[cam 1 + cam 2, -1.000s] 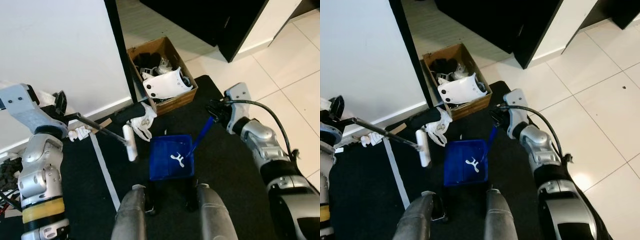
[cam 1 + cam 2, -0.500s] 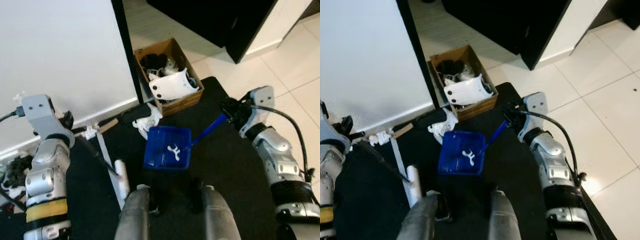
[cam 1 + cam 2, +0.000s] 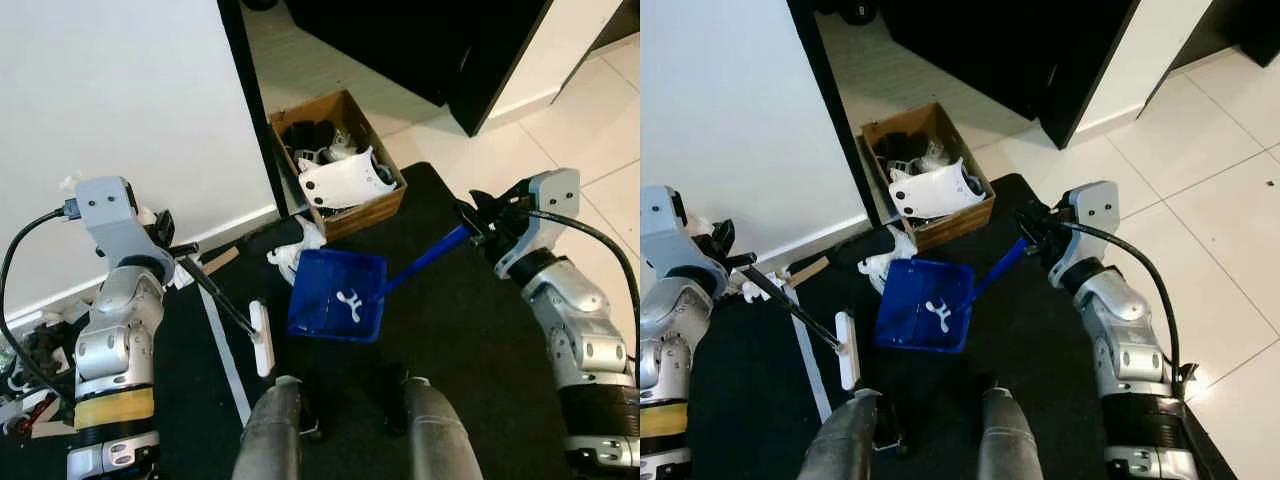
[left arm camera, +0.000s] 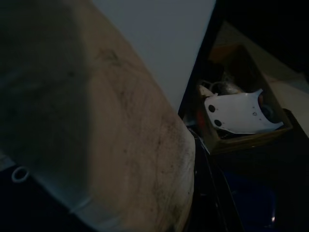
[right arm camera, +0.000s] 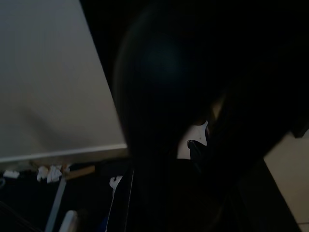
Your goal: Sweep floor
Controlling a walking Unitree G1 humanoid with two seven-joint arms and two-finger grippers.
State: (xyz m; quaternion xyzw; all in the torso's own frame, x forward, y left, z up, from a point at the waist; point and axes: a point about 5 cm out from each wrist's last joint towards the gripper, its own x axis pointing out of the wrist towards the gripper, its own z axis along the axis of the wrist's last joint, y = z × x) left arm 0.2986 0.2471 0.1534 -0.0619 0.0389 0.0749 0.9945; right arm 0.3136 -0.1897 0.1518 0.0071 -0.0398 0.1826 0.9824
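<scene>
A blue dustpan (image 3: pixel 322 300) lies on the black mat (image 3: pixel 470 340) just ahead of my feet, with a small white scrap (image 3: pixel 351 303) inside it. Its long blue handle (image 3: pixel 425 262) runs up to my right gripper (image 3: pixel 474 222), which is shut on it. My left gripper (image 3: pixel 178 253) is shut on the thin black handle of a brush. The brush's white head (image 3: pixel 262 338) rests on the mat left of the pan. Crumpled white litter (image 3: pixel 298 247) lies between the pan's far edge and the box.
An open cardboard box (image 3: pixel 383 198) of black and white parts, topped by a white shell (image 4: pixel 241 113), stands against the white wall's dark edge. A white tape strip (image 3: pixel 226 352) crosses the mat. A wooden stick (image 3: pixel 218 262) and small white scraps (image 3: pixel 752 291) lie by the wall. Pale tiles (image 3: pixel 1200 180) lie right.
The camera shifted. The brush head drew back from the litter toward my feet, then edged toward the pan. The dustpan moved forward, closer to the litter and box.
</scene>
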